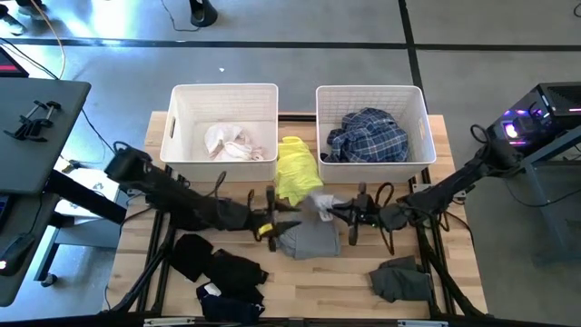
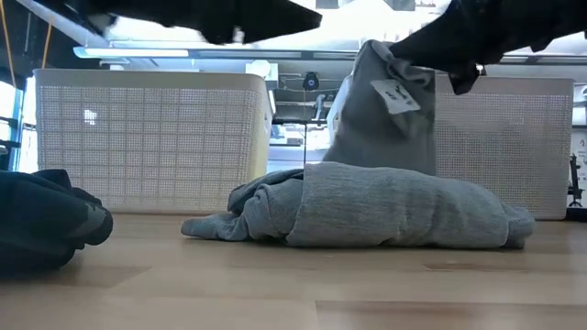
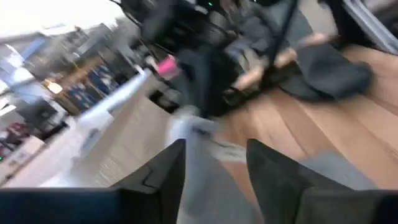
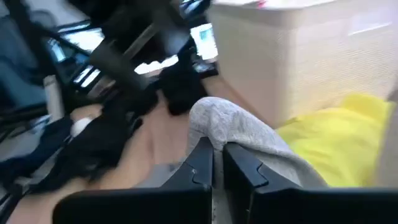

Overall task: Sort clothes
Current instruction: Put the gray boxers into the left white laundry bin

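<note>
Progress: roughly a third done, judging by what sits in the bins. Left bin (image 1: 179, 123) holds a white garment (image 1: 232, 143); right bin (image 1: 419, 118) holds the blue plaid garment (image 1: 368, 133). Yellow garment (image 1: 295, 170) lies on the counter (image 1: 327, 291) between the bins, just in front of them, not yet binned. Black garments (image 1: 218, 269) are piled at the front left, and a dark grey-green garment (image 1: 401, 278) is at the front right. So at least five or six items are left.

Grey garment (image 1: 309, 238) is the one in work, at counter centre just in front of the yellow one. Low view shows its bulk resting on the counter with one end, the end with the label, pulled up.

Right tool (image 1: 329, 208) reaches in from the right and is clenched on that raised grey fabric; the right wrist view shows cloth pinched between nearly closed fingers (image 4: 200, 163).

Left tool (image 1: 272, 227) reaches in from the left to the garment's left edge. Its fingers (image 3: 165, 171) are spread, with pale fabric lying between them; released as far as I can judge, not yet gripping.
</note>
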`<state>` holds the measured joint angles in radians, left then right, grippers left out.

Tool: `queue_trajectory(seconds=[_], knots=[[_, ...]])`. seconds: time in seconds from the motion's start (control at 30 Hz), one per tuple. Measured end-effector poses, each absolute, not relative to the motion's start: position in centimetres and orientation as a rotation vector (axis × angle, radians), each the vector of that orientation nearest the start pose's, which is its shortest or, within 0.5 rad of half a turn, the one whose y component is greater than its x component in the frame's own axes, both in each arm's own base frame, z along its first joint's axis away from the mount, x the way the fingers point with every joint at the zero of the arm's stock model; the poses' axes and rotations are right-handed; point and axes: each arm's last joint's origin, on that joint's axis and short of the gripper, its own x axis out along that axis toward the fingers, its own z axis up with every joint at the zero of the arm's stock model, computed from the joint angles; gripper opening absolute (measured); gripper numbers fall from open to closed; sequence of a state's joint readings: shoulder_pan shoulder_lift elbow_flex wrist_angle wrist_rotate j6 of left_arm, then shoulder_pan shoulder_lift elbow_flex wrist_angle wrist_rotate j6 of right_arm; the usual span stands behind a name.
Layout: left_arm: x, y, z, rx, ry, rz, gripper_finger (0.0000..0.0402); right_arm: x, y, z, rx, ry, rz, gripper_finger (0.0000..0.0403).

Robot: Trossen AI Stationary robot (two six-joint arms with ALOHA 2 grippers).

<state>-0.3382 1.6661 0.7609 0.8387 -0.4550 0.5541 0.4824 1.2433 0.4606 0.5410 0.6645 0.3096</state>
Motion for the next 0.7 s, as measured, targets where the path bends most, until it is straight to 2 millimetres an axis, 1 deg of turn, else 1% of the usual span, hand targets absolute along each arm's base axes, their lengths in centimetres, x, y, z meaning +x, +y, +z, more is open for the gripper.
queue_trajectory(seconds=[0.07, 0.13, 0.23, 0.3, 0.37, 0.43, 0.57, 0.7], knots=[[33.0, -9.0, 20.3, 0.557, 0.035, 0.088, 0.0184, 22.1, 9.7, 19.9, 0.184, 0.189, -0.172, 0.0006], [33.6, -7.9, 19.8, 0.508, 0.022, 0.052, 0.0205, 22.3, 9.9, 19.8, 0.197, 0.185, -0.143, 0.0006], [34.6, -6.5, 18.7, 0.363, 0.072, 0.014, 0.0228, 22.5, 10.2, 20.1, 0.201, 0.154, -0.08, 0.0006], [35.2, -5.7, 17.7, 0.278, 0.118, -0.009, 0.0235, 22.5, 10.3, 20.3, 0.182, 0.14, -0.049, 0.0006], [35.5, -5.2, 16.6, 0.237, 0.149, -0.035, 0.0236, 22.6, 10.4, 20.5, 0.177, 0.12, -0.023, 0.0007], [35.8, -5.1, 15.8, 0.232, 0.162, -0.088, 0.0236, 22.6, 10.4, 20.8, 0.168, 0.095, -0.017, 0.0007], [36.5, -5.7, 14.4, 0.22, 0.183, -0.233, 0.0237, 22.7, 10.4, 21.4, 0.153, 0.041, -0.016, 0.0007], [37.3, -6.3, 13.5, 0.196, 0.2, -0.261, 0.0236, 22.7, 10.4, 21.6, 0.135, 0.023, -0.02, 0.0007]])
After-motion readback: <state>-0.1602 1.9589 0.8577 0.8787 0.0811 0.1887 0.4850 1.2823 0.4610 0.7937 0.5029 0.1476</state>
